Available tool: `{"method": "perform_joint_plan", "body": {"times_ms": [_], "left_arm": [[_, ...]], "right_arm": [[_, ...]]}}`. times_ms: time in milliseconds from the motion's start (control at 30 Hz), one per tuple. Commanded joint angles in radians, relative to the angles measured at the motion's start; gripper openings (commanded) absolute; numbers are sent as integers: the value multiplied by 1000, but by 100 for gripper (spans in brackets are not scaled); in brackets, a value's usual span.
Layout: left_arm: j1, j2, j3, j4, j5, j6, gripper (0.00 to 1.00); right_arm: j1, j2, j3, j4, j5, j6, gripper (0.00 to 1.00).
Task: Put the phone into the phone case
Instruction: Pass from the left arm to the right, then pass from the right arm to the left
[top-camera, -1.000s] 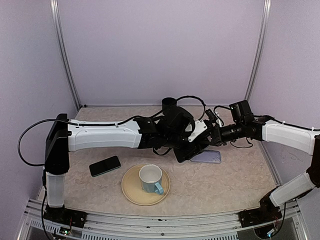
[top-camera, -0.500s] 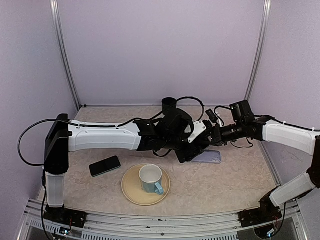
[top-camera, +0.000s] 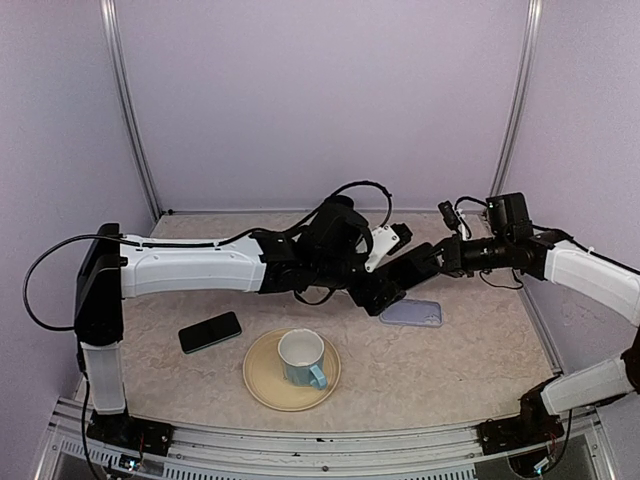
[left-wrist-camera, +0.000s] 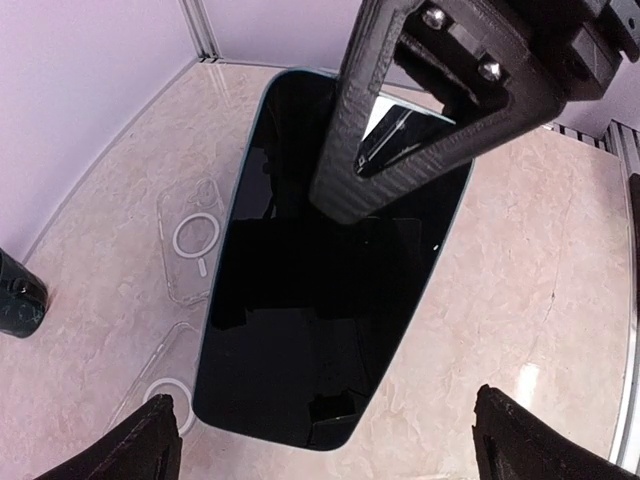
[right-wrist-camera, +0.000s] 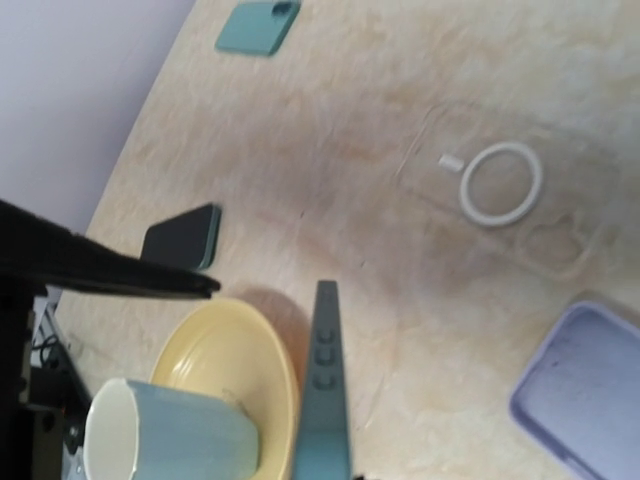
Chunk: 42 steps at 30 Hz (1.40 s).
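Observation:
My right gripper (top-camera: 428, 262) is shut on a dark phone with a teal edge (top-camera: 405, 274) and holds it above the table. The left wrist view shows its black screen (left-wrist-camera: 330, 290) with the right gripper's fingers (left-wrist-camera: 420, 110) clamped on its far end. The right wrist view shows it edge-on (right-wrist-camera: 326, 380). My left gripper (top-camera: 385, 295) is open, with its fingertips (left-wrist-camera: 150, 445) spread wide on either side of the phone's near end and not touching it. A lavender phone case (top-camera: 412, 313) lies on the table just below. Clear cases with white rings (left-wrist-camera: 195, 235) lie beside it.
A second black phone (top-camera: 210, 331) lies on the table at the left. A yellow plate (top-camera: 265, 385) holds a blue and white cup (top-camera: 302, 358) at the front centre. A teal case (right-wrist-camera: 258, 25) lies farther off. A dark cylinder (left-wrist-camera: 15, 305) stands near the back.
My right arm has drawn back to the right with the phone in its grip. My left wrist has turned and lifted slightly, and its jaws now stand open off the phone.

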Motion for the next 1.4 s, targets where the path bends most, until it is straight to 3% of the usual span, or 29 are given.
{"method": "perform_joint_plan", "body": {"times_ms": [0,167,367,567,667,1000,1167,1367], "left_arm": [[10,-57,-18,34,23,-42,99],[22,-80,-42,71,-19,-108,99],[115,-166,-170,244,21,-360,99],[272,-189,-302,443,397,-650,99],[276,-188,-356,552,491,-693,99],[233,-156,-384,758,594,-840,99],[227,-123,-368,799,634,-883,98],[232,-81,-337,803,646,-916,91]], "right_arm": [[-37,-60,-8,35,-3,-21,0],[-59,-92,-10,36,8,-28,0],[-70,-153,-29,57,27,-30,0],[-75,-244,-78,151,50,-1,0],[-75,-276,-103,209,31,18,0],[-75,-306,-205,528,-98,139,0],[-69,-306,-253,707,-157,207,0],[-38,-290,-261,753,-163,202,0]]}}
